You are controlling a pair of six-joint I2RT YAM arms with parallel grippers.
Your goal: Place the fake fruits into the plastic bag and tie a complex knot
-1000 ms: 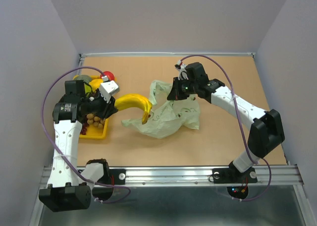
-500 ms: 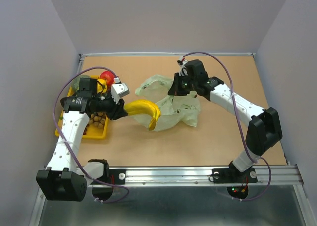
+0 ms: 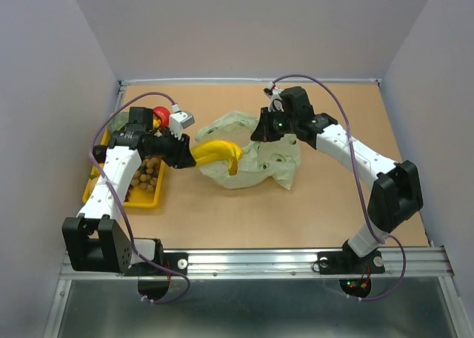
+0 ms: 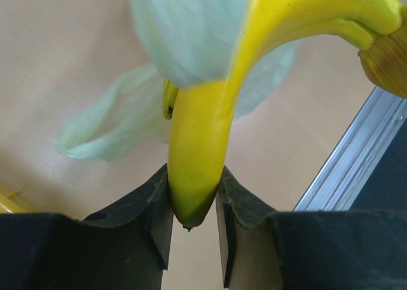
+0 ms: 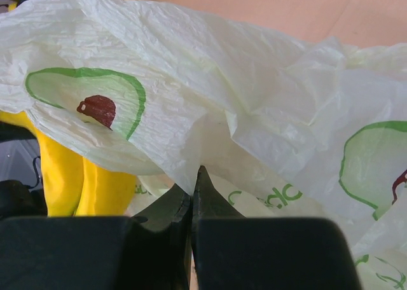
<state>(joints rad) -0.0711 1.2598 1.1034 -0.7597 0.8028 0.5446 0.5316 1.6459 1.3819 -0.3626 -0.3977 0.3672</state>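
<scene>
My left gripper (image 3: pixel 194 154) (image 4: pixel 194 204) is shut on the tip end of the yellow banana (image 3: pixel 220 151) (image 4: pixel 203 144), whose far end reaches into the mouth of the pale green plastic bag (image 3: pixel 261 164) (image 4: pixel 184 29). My right gripper (image 3: pixel 261 134) (image 5: pixel 193 185) is shut on a pinch of the bag's upper edge and holds it lifted. The banana (image 5: pixel 60 169) shows yellow under the bag's sheet (image 5: pixel 210 99). A red apple (image 3: pixel 161 115) and a bunch of tan-brown balls (image 3: pixel 148 173) lie in the yellow tray (image 3: pixel 144 199).
The tray stands at the table's left side under my left arm. Purple cables loop above both arms. A metal rail (image 3: pixel 259 260) runs along the near edge. Grey walls close in the table on three sides.
My left gripper carried the banana right and away from the tray, into the bag's mouth. The right gripper kept its pinch, and the bag's mouth spread open wider.
</scene>
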